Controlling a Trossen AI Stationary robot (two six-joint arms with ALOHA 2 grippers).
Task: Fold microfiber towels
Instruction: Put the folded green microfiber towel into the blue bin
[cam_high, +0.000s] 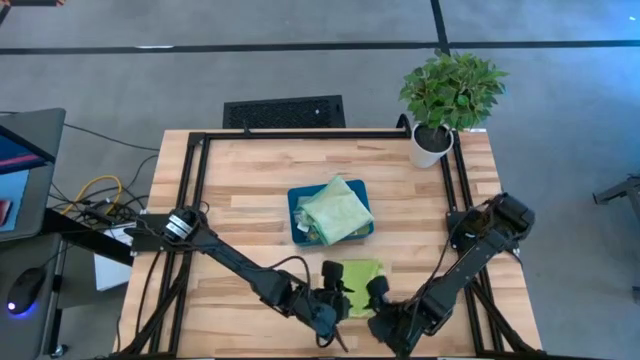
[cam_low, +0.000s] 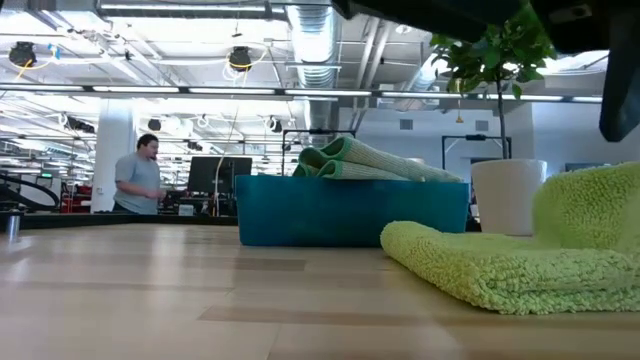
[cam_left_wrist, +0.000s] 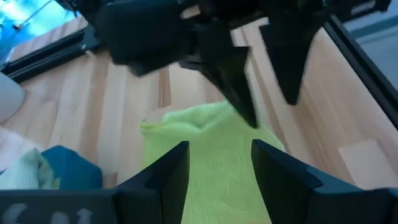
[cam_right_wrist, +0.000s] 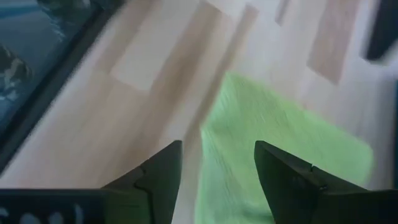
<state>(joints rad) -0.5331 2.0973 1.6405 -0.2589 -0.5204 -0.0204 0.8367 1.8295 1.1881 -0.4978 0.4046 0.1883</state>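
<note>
Lime towel (cam_high: 361, 274): folded on the table, near the teal tray (cam_high: 297, 205).
Left gripper (cam_high: 336, 292): fingers apart, above the towel.
Right gripper (cam_high: 378, 296): fingers apart, seemingly empty.

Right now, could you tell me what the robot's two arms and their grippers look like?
Both arms are dark, slim and jointed, with black cables looping alongside them. The left arm has a round silver-faced joint near its base. The left gripper and right gripper each have two flat, dark, angular fingers; no markings are readable.

Two dark, jointed robot arms

Matte black links, a silver ring at the left arm (cam_high: 182, 224) base joint; black cables loop beside the left gripper (cam_high: 333, 290); pointed black fingers (cam_left_wrist: 171, 171).
</note>
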